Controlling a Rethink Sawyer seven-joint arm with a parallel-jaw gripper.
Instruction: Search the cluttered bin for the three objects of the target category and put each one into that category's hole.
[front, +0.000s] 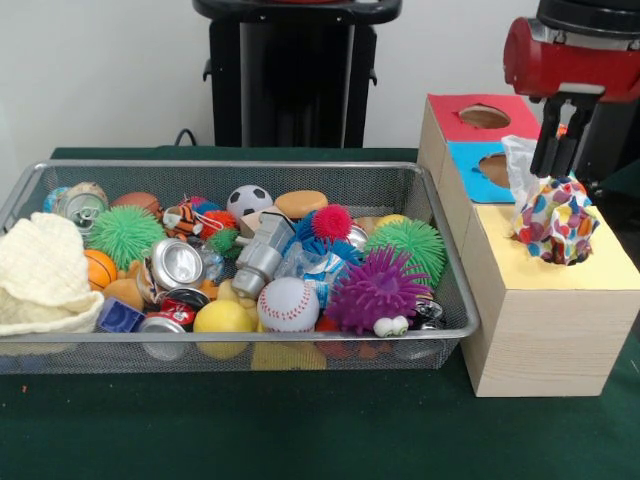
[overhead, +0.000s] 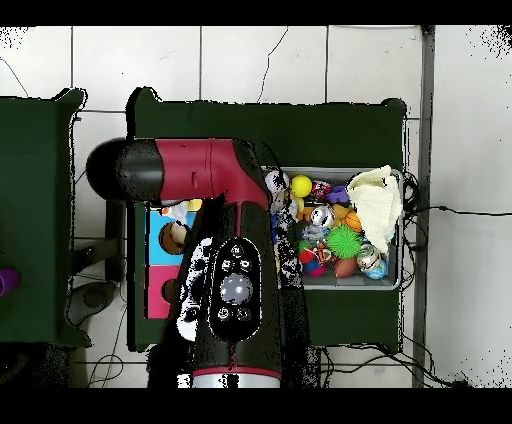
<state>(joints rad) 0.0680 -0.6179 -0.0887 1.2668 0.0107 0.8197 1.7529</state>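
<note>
Red and black arm (overhead: 215, 250) spans the green table (overhead: 340, 125), covering most of the box with coloured panels (overhead: 160, 262). Beside it, the wire bin (overhead: 398, 285) holds mixed toys, including a yellow ball (overhead: 301, 184) and cream cloth (overhead: 378, 202).

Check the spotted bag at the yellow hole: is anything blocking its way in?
Nothing visible does. The spotted bag already sits partly in the yellow hole, with the gripper right above it; the hole's inside is hidden.
</note>
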